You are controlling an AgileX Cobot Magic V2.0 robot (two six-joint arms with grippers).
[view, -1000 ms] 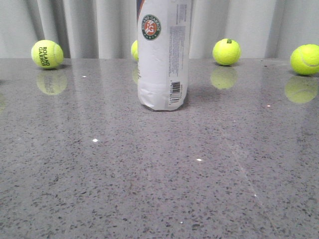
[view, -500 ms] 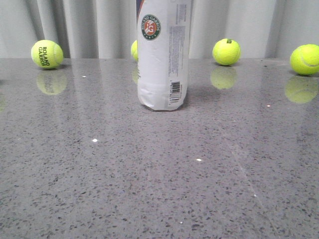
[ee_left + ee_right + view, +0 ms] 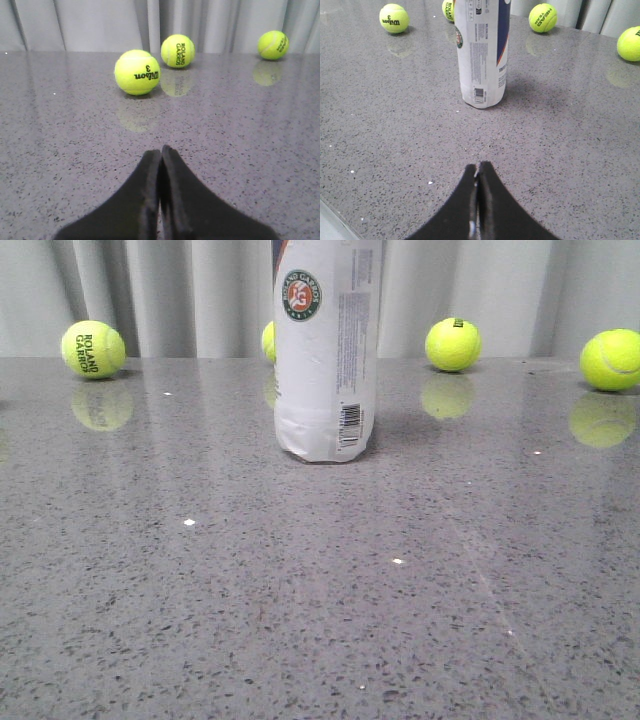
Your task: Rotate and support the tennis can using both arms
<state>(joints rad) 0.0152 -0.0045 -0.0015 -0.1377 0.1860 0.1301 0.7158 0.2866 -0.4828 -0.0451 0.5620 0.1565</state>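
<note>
Tennis can [image 3: 326, 350]: upright on your table [image 3: 300, 590], untouched.
Left end effector [image 3: 160, 155]: fingers together, empty.
Right end effector [image 3: 478, 170]: fingers together, facing the can.

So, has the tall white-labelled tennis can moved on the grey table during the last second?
No. The tall white-labelled tennis can stands at the same place on the grey table; everything shifts equally and very slightly in the front view, including the white speck.
</note>
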